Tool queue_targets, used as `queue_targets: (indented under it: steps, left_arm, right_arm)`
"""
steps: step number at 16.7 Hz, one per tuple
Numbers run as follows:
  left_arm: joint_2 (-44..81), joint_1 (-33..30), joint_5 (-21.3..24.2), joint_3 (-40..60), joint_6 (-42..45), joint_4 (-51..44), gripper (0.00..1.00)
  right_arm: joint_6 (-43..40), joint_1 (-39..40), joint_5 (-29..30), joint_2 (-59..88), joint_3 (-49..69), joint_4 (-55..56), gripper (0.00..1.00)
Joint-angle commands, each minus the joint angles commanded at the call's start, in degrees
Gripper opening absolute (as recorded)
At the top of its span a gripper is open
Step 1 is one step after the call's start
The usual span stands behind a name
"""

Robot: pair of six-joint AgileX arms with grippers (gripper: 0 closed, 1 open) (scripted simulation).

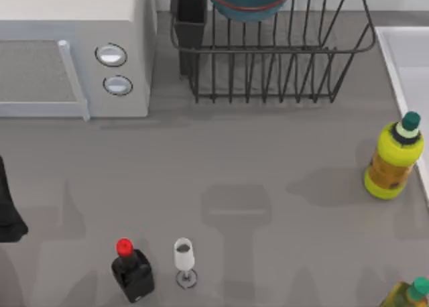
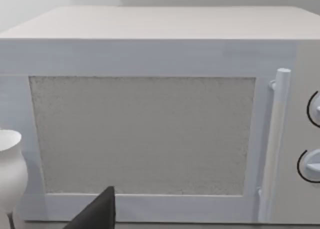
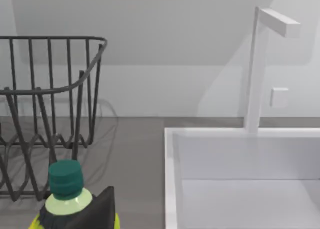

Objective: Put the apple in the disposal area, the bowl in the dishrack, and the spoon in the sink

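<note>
Nearest the camera edge of the top view, a black bottle with a red cap stands beside a small clear glass, the two close but apart. At the lower right corner a second yellow bottle is cut off by the frame. At the left edge a dark shape, part of the left arm, pokes in. In the left wrist view one dark fingertip of the left gripper rises from the lower edge, and whether the fingers are apart or together cannot be told. The same holds for the right gripper: one dark fingertip shows in the right wrist view, just beside a green-capped yellow bottle.

Farther in, that yellow bottle stands upright on the grey table, near the rim of the sink at the right edge. The sink is mostly cut off in the top view. The right wrist view shows its basin and a white tap behind it.

At the far side, the microwave sits on the left, its door and two knobs facing the left wrist camera. Beside it stands the dishrack, with its utensil cup at the near-left corner. The bowl rests inside the rack, its upper part cut off by the frame.
</note>
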Motion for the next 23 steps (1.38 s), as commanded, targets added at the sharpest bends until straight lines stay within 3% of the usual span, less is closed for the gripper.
queue_targets:
  steps: [5, 9, 20, 23]
  left_arm:
    - [0.0, 0.0, 0.0, 0.0, 0.0, 0.0, 1.0]
    - [0.0, 0.0, 0.0, 0.0, 0.0, 0.0, 1.0]
    - [0.0, 0.0, 0.0, 0.0, 0.0, 0.0, 1.0]
    - [0.0, 0.0, 0.0, 0.0, 0.0, 0.0, 1.0]
  right_arm:
    - [-3.5, -1.45, 0.14, 3.71, 2.39, -2.64, 1.0]
    - [-16.75, -6.03, 0.33, 14.71, 9.99, -10.65, 1.0]
    - [-84.58, -24.59, -0.17, 57.46, 40.15, -42.03, 1.0]
    - [-99.21, -28.59, -0.15, 68.21, 46.0, -50.07, 1.0]
